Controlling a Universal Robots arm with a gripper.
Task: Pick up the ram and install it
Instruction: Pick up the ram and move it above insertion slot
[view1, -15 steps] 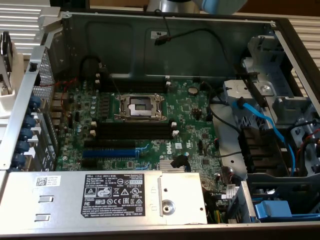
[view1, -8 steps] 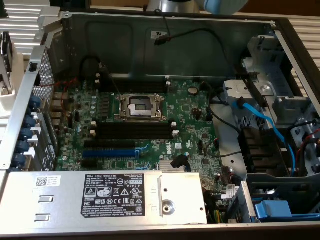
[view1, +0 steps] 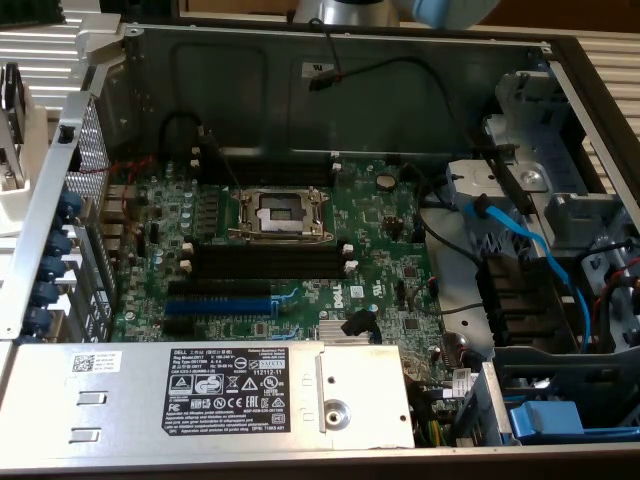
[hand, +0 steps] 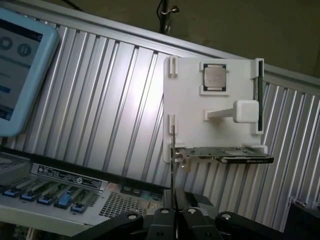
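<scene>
Wrist view alone shows the pincer closed on the ram near the white tray (hand: 192, 95).

Dim soft light, glare on ribbed panel (hand: 125, 100), mild blur

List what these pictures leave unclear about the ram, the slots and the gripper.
- Ram: the wrist view shows only its thin edge in the gripper; label and chips are turned away. It lies mostly outside the exterior view.
- Black memory slots: exterior view, latches too small to judge.
- Gripper: mostly cut off by the wrist picture's edge.
</scene>
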